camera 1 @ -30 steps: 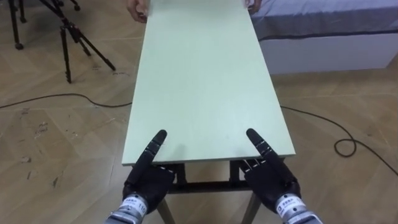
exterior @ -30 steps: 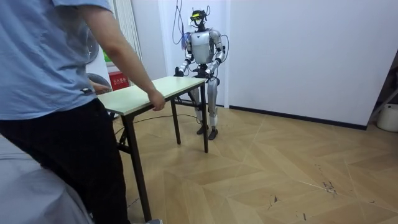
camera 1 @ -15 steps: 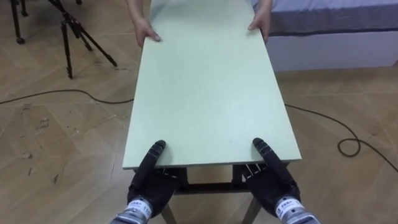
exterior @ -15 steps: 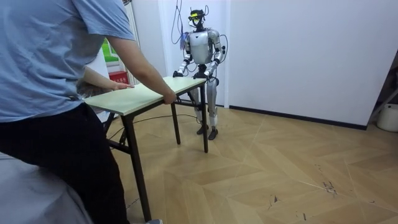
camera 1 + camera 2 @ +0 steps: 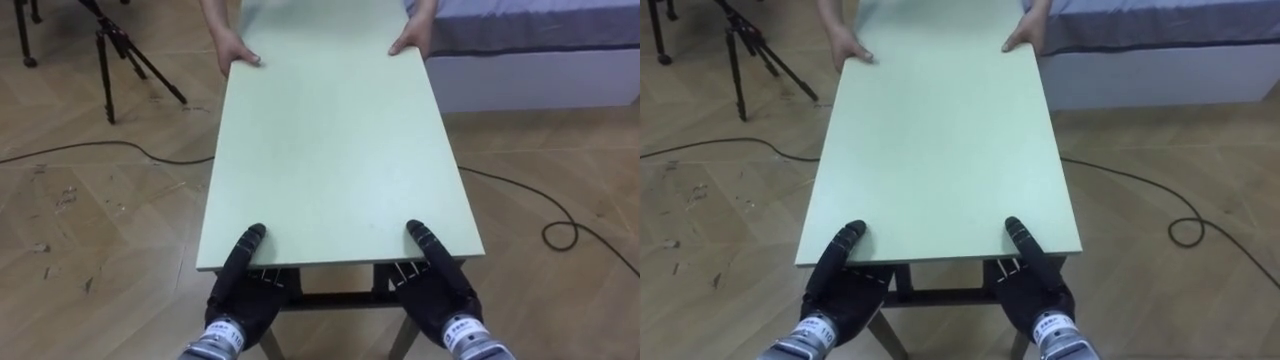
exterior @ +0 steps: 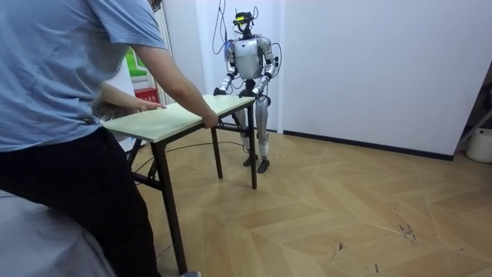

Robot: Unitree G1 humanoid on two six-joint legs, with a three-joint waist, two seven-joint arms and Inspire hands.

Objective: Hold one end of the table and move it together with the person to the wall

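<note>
A long pale-green table (image 5: 330,150) runs away from me, its near short edge right in front of me. My left hand (image 5: 240,285) and right hand (image 5: 440,285) clamp that edge near its two corners, each thumb lying on top and the fingers tucked beneath the board. Farther along, a person's hands (image 5: 238,52) hold the two long edges. In the room view the person in a blue shirt bends over the table (image 6: 173,119) at the near end. I stand upright at the far end by the white wall.
A black tripod (image 5: 110,50) stands on the wood floor to the far left. A bed (image 5: 540,40) with a white base lies to the far right. Dark cables (image 5: 560,230) trail over the floor on both sides of the table.
Both my hands have drawn back to the table's near edge and closed on it. The person has moved both hands along the long edges toward me.
</note>
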